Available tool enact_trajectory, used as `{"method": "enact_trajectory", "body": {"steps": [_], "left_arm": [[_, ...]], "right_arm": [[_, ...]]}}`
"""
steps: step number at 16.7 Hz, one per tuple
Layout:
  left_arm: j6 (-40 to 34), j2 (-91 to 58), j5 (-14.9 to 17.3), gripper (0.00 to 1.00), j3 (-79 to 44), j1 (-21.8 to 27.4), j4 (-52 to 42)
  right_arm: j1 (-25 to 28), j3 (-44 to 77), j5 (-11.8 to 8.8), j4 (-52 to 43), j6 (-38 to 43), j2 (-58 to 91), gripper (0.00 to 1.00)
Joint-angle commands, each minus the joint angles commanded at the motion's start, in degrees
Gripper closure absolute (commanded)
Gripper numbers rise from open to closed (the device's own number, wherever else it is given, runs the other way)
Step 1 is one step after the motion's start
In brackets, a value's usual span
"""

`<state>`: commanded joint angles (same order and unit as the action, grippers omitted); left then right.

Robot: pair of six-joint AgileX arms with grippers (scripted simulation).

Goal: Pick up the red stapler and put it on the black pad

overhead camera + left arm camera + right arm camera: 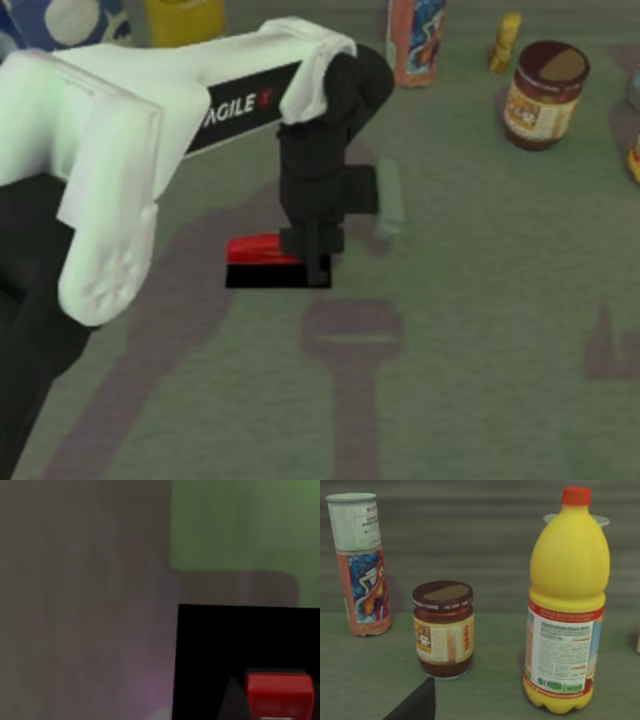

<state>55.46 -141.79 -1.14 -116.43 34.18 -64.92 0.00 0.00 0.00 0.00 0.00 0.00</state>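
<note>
Red stapler [262,248] is seen on black pad [265,274], left gripper [315,262] at its 3 o'clock end; grip state cannot be told.

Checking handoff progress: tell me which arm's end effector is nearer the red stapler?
Left. Its end effector is directly over the red stapler at the black pad. The right arm is outside the top view, its camera facing the jar and bottle.

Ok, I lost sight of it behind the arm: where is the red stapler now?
In the top view the red stapler lies left of centre over the black pad, with the left tool at its right end.
</note>
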Motion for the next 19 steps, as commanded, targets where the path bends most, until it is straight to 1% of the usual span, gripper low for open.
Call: {"method": "enact_trajectory", "body": {"steps": [13, 14, 19], "left_arm": [[0.0, 0.0, 0.0, 0.02, 0.0, 0.0, 0.0], [0.0, 0.0, 0.0, 0.00, 0.0, 0.0, 0.0], [0.0, 0.0, 0.0, 0.00, 0.0, 0.0, 0.0]], "right_arm": [[0.0, 0.0, 0.0, 0.0, 0.0, 0.0, 0.00], [0.0, 0.0, 0.0, 0.0, 0.0, 0.0, 0.00], [0.0, 0.0, 0.0, 0.0, 0.0, 0.0, 0.00]]}}
